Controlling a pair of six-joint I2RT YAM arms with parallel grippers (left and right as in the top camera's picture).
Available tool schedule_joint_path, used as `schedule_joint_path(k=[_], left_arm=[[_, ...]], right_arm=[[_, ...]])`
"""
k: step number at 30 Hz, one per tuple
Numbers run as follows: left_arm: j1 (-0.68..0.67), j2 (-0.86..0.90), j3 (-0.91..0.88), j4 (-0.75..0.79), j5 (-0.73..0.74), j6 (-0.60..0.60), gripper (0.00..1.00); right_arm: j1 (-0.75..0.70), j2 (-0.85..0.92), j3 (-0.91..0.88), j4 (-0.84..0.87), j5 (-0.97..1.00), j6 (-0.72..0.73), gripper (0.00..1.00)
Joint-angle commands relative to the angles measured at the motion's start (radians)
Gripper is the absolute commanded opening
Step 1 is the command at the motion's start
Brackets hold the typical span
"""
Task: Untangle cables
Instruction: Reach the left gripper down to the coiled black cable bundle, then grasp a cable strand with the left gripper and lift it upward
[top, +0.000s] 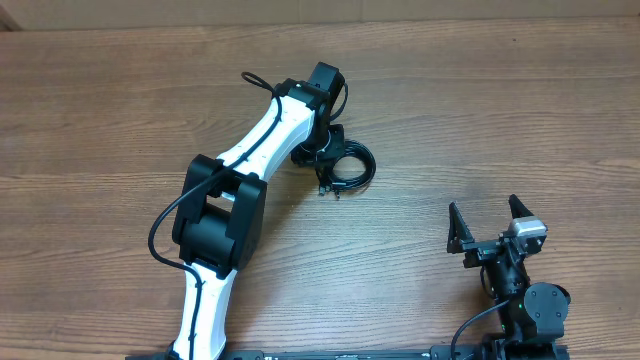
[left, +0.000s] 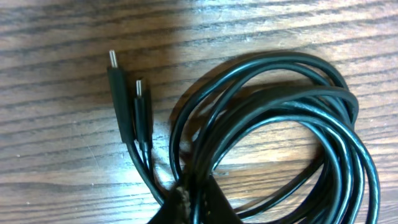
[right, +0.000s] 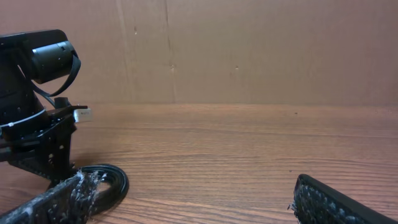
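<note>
Left gripper (left: 186, 208) pinches shut on the coiled cables (left: 280, 124) at mid-counter (top: 100, 100), two plugs (left: 115, 81) lying beside the coil, while the right gripper (top: 483, 204) stands wide open, well apart.

Your surface (top: 100, 100) is brown wood grain, matt, with fine streaks. The cables (left: 298, 118) are smooth black plastic with a soft sheen, and their plug tips (left: 112, 58) are bright metal. The left arm shell (top: 262, 135) is glossy white plastic. The pads (right: 336, 202) of your right hand (top: 484, 208) look black and rough.
</note>
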Motion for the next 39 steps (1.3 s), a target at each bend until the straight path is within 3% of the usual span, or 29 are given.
schedule_joint_path(k=[1, 5, 8, 10, 12, 15, 17, 20, 26, 28, 32, 34, 39], left_arm=[[0.010, 0.014, 0.029, -0.004, 0.044, 0.000, 0.04], [0.042, 0.000, 0.129, -0.033, 0.239, -0.001, 0.04], [0.082, -0.030, 0.285, -0.034, 0.509, -0.018, 0.04], [0.095, -0.045, 0.351, -0.037, 0.560, -0.055, 0.04], [0.103, -0.069, 0.438, -0.087, 0.500, -0.101, 0.04], [0.103, -0.116, 0.532, -0.240, 0.205, -0.146, 0.04], [0.101, -0.140, 0.561, -0.291, 0.109, -0.145, 0.04], [0.100, -0.190, 0.589, -0.309, 0.130, -0.101, 0.04], [0.122, -0.294, 0.597, -0.230, 0.347, -0.063, 0.04], [0.121, -0.314, 0.597, -0.237, 0.291, -0.034, 0.04], [0.062, -0.298, 0.573, -0.379, -0.122, -0.018, 0.04], [0.031, -0.270, 0.548, -0.426, -0.179, -0.025, 0.04], [-0.023, -0.204, 0.535, -0.432, -0.151, 0.060, 0.04]], right_arm=[[-0.001, -0.007, -0.010, 0.005, 0.009, -0.008, 1.00], [-0.001, -0.007, -0.010, 0.005, 0.009, -0.008, 1.00], [-0.001, -0.007, -0.010, 0.005, 0.009, -0.008, 1.00], [-0.001, -0.007, -0.010, 0.005, 0.009, -0.008, 1.00], [-0.001, -0.007, -0.010, 0.005, 0.009, -0.008, 1.00], [-0.001, -0.007, -0.010, 0.005, 0.009, -0.008, 1.00], [-0.001, -0.007, -0.010, 0.005, 0.009, -0.008, 1.00], [-0.001, -0.007, -0.010, 0.005, 0.009, -0.008, 1.00], [-0.001, -0.007, -0.010, 0.005, 0.009, -0.008, 1.00], [-0.001, -0.007, -0.010, 0.005, 0.009, -0.008, 1.00], [-0.001, -0.007, -0.010, 0.005, 0.009, -0.008, 1.00], [-0.001, -0.007, -0.010, 0.005, 0.009, -0.008, 1.00], [-0.001, -0.007, -0.010, 0.005, 0.009, -0.008, 1.00]])
